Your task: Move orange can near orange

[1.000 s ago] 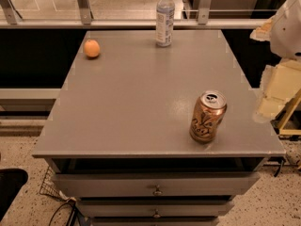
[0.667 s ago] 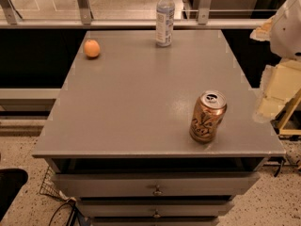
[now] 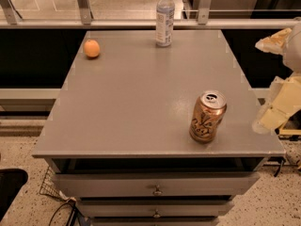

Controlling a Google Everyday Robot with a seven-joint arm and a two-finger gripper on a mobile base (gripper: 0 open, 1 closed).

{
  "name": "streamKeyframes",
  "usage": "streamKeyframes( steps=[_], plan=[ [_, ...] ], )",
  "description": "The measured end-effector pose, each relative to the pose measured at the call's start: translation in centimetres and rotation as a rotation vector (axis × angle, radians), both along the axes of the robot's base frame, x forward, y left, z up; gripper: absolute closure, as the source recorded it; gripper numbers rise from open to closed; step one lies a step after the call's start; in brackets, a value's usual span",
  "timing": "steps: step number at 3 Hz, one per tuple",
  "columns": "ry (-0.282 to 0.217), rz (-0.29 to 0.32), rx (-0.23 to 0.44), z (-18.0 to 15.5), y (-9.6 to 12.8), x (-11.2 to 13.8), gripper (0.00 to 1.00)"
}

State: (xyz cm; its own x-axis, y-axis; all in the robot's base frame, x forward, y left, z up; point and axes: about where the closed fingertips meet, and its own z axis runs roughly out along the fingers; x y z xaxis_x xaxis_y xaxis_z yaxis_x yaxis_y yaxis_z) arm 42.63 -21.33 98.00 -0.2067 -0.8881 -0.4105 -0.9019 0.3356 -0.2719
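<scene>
The orange can point(image 3: 207, 116) stands upright near the front right of the grey table point(image 3: 136, 102), its silver pull-tab top showing. The orange point(image 3: 91, 48) lies at the far left of the table top, well apart from the can. My gripper point(image 3: 276, 108) is at the right edge of the view, beside the table's right edge and a little to the right of the can, not touching it. It holds nothing that I can see.
A clear plastic water bottle point(image 3: 164, 18) stands upright at the back middle of the table. A metal rail point(image 3: 141, 23) runs behind the table. Drawers point(image 3: 155, 187) sit under the front edge. A wire basket point(image 3: 51, 187) is on the floor at the lower left.
</scene>
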Motion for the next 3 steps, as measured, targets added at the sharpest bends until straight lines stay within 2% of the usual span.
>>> streamKeyframes(
  steps=[2,3],
  plan=[
    [-0.108,-0.025,0.295,-2.2,-1.7,-0.9,0.00],
    [-0.135,-0.038,0.452,-3.0,-1.6,-0.8,0.00]
  ],
)
